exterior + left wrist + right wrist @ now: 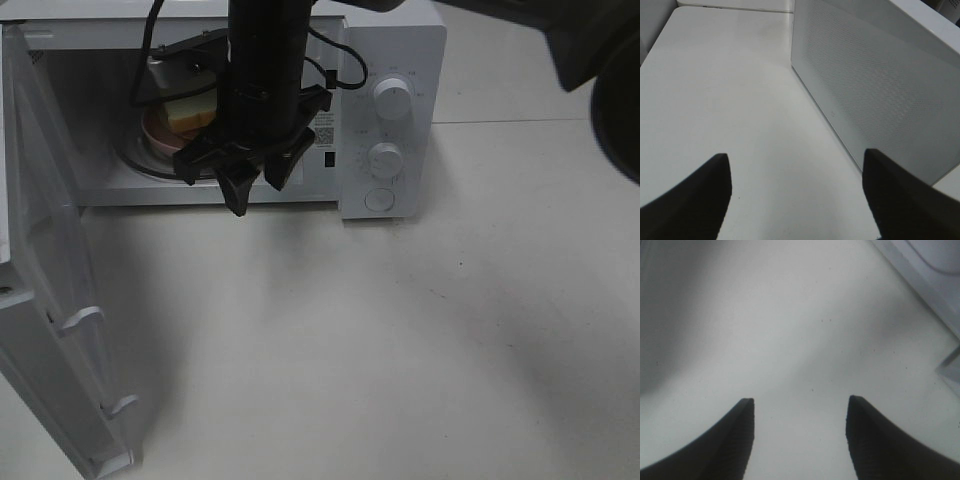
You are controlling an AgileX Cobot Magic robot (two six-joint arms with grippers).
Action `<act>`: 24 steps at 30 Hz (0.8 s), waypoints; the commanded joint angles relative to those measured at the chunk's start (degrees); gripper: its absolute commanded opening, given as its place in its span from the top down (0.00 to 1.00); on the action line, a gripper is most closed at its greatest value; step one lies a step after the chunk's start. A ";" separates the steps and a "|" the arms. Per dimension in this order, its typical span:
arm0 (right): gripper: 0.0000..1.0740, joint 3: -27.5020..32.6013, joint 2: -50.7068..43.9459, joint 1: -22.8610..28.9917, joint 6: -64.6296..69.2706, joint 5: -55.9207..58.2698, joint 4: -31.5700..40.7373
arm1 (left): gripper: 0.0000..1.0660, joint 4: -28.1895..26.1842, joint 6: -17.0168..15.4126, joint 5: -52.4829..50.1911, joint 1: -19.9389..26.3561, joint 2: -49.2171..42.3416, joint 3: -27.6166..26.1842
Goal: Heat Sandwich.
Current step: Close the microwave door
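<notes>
The sandwich point(192, 108), pale yellow bread, lies on a round pink plate point(157, 137) inside the open white microwave point(395, 50). My right gripper point(240, 195) hangs just in front of the oven's opening and partly hides the plate. In the right wrist view the right gripper point(800, 432) is open and empty over bare tabletop. My left gripper point(797, 200) is open and empty, low over the table beside a white dotted panel point(880, 85). The left gripper does not show in the exterior high view.
The microwave door point(45, 300) stands swung wide open at the left and reaches the table's front. Two knobs point(393, 98) point(387, 158) and a round button point(380, 199) are on the right-hand control panel. A white panel edge point(935, 285) shows in the right wrist view.
</notes>
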 commanded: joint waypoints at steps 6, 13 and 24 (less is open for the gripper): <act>0.49 13.41 -9.97 0.11 1.66 1.66 -0.06 | 0.34 0.00 -0.06 -0.52 0.29 -0.97 0.06; 0.49 20.91 -15.13 -0.06 1.72 1.66 -0.06 | 0.34 0.00 -0.06 -0.52 0.29 -0.97 0.06; 0.49 31.40 -25.04 -4.87 2.18 1.66 -0.17 | 0.34 0.00 -0.06 -0.52 0.29 -0.97 0.06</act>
